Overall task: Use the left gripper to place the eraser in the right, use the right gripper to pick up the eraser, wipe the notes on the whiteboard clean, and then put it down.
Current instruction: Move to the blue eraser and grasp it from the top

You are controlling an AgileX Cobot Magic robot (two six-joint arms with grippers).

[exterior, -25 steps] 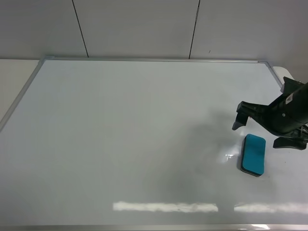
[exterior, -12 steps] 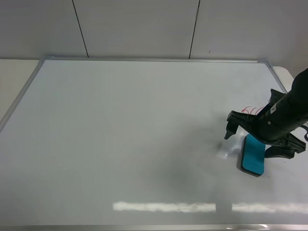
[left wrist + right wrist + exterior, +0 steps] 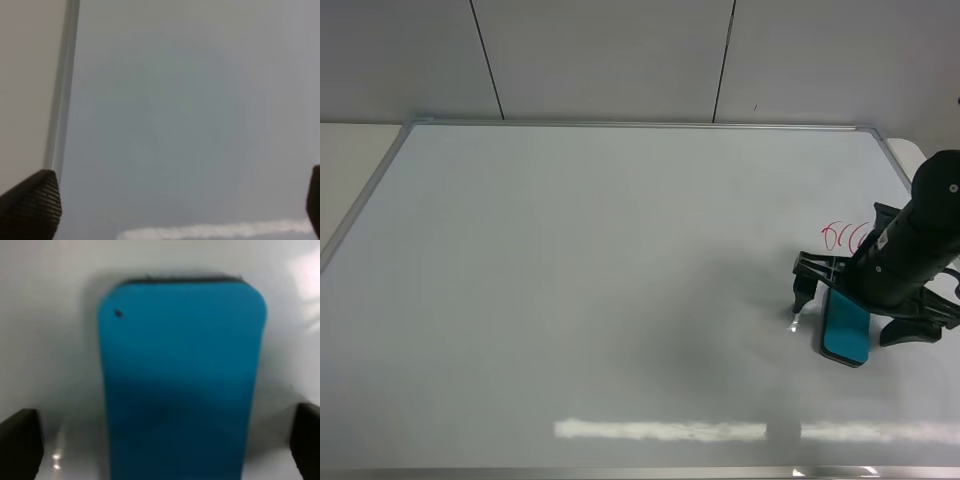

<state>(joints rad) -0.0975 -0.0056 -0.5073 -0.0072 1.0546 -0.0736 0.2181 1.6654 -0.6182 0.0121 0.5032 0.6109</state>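
A large whiteboard (image 3: pixel 570 300) lies flat, seen from high above. The teal eraser (image 3: pixel 844 335) rests on it close to the right edge, toward the near right corner. The right gripper (image 3: pixel 850 315) hovers directly over the eraser with its jaws spread wide, one finger (image 3: pixel 17 440) on each long side, neither one touching it. The red notes (image 3: pixel 842 236) sit just beyond, near the same right edge. The left gripper (image 3: pixel 172 200), visible only through its own wrist camera, is also spread wide and empty, above the board beside its metal frame (image 3: pixel 61 100). The pick-up by the right gripper appears to be the step in hand. Next it likely needs to lower and close squarely on the eraser's sides.
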